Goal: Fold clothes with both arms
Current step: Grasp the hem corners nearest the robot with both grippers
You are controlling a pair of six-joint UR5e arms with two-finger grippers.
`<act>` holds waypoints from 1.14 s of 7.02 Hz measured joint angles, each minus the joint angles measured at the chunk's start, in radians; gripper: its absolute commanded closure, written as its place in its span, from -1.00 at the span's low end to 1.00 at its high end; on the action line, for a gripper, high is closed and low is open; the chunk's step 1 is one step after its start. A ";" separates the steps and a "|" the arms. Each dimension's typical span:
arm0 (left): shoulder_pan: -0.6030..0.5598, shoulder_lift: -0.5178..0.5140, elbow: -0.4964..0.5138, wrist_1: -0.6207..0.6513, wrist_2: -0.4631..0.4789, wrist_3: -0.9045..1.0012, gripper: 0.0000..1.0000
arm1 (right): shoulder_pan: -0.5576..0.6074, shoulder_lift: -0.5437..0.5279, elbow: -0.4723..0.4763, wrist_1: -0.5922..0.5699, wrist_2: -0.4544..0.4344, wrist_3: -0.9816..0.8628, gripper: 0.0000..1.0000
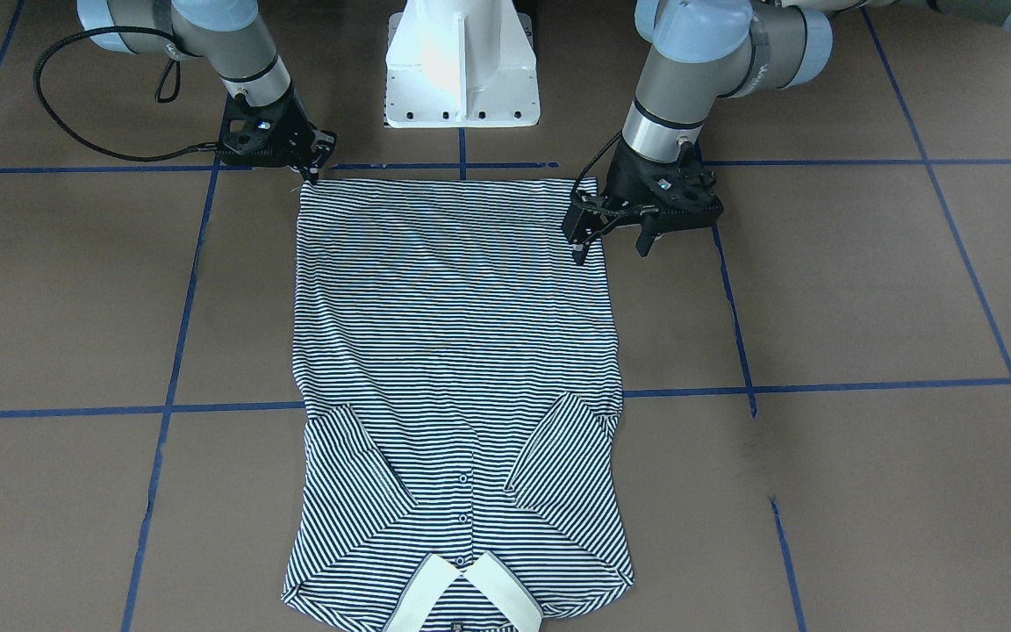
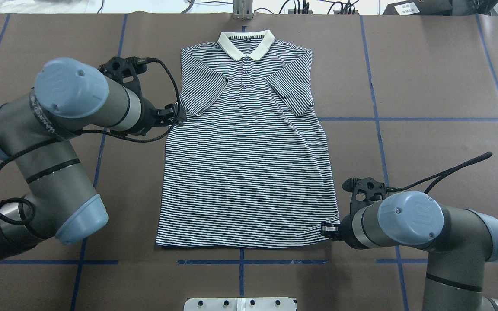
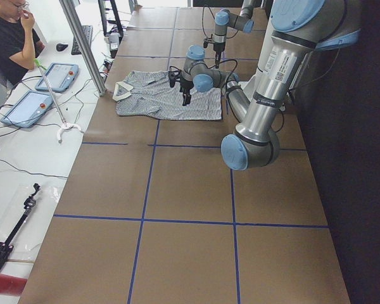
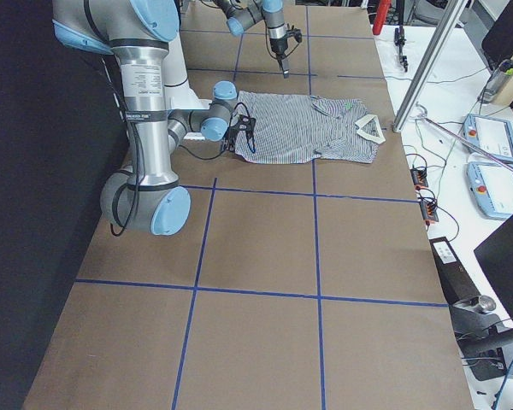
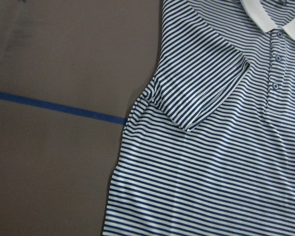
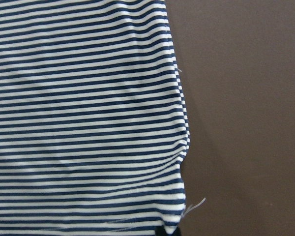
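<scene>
The striped polo shirt (image 2: 249, 164) lies flat and face up on the brown table, both sleeves folded in over the chest. Its cream collar (image 2: 246, 43) is at the far end and its hem is toward the robot. My right gripper (image 1: 309, 174) is low at the hem's right corner (image 6: 179, 223), shut on the corner's edge; a dark fingertip shows at the bottom of the right wrist view. My left gripper (image 1: 611, 248) hangs open above the table beside the shirt's (image 1: 453, 351) left edge, holding nothing. The left wrist view looks down on the folded left sleeve (image 5: 206, 93).
The white pedestal base (image 1: 462, 70) stands just behind the hem. Blue tape lines (image 2: 404, 119) grid the brown table. A metal post (image 3: 82, 44) stands at the far edge, with a side bench of tablets (image 3: 25, 107) and a seated person (image 3: 9, 38) beyond.
</scene>
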State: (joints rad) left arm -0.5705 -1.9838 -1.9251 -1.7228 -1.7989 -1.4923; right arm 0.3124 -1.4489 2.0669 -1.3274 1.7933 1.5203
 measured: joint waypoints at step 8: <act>0.349 0.091 -0.020 0.107 0.181 -0.385 -0.42 | 0.000 0.003 0.022 0.003 0.006 0.000 1.00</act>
State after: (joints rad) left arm -0.2211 -1.8926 -1.9446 -1.6153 -1.6184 -1.8777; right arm 0.3125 -1.4461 2.0884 -1.3247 1.7993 1.5202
